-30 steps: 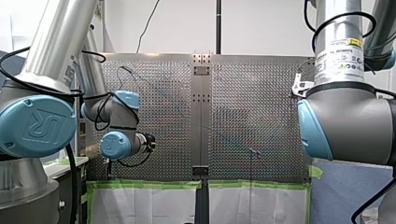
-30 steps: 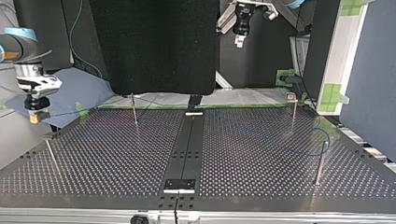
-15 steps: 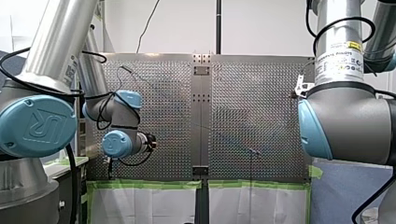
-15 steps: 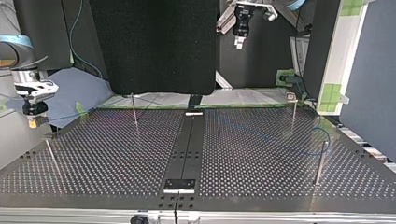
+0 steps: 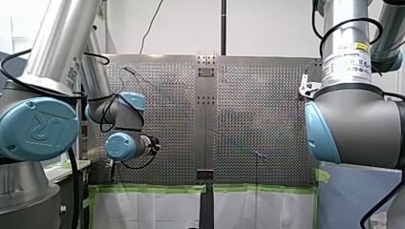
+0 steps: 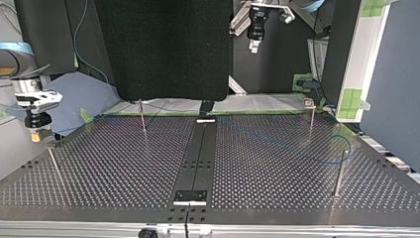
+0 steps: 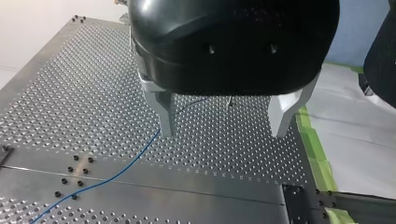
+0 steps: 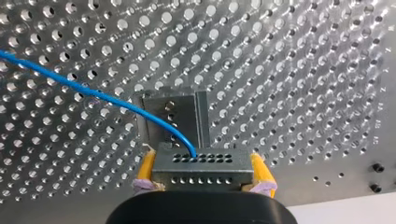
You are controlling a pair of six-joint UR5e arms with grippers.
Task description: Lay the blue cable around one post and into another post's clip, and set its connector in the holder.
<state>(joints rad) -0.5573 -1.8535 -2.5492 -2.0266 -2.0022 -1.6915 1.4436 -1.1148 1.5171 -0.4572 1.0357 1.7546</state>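
The desk (image 6: 124,163) is a silvery metal plate full of small holes, split down the middle by a dark strip (image 6: 198,158). Green tape (image 5: 153,188) edges its near side in the front view, with a white wall behind the far side. In the top view a black panel (image 6: 163,49) hangs behind the desk and a blue sheet (image 6: 74,94) lies off its left corner. Thin metal posts stand on the plate, among them one at the top view's right (image 6: 340,173).

The blue cable (image 7: 135,158) is thin and bright, lying slack across the holes and the dark strip. Near that right post it bends in an arc; I cannot tell whether it passes round the post. Its end runs into the connector (image 8: 219,169), a small grey metal block with rows of tiny holes.

My right claw (image 8: 202,173) grips this connector between its yellow pads (image 8: 145,170), just over the holder (image 8: 170,112), a small metal bracket fixed to the plate; whether the two touch cannot be told. My left claw (image 7: 223,119), black with metal fingers (image 7: 164,114), hangs spread apart and empty above the desk, the cable passing beneath it.
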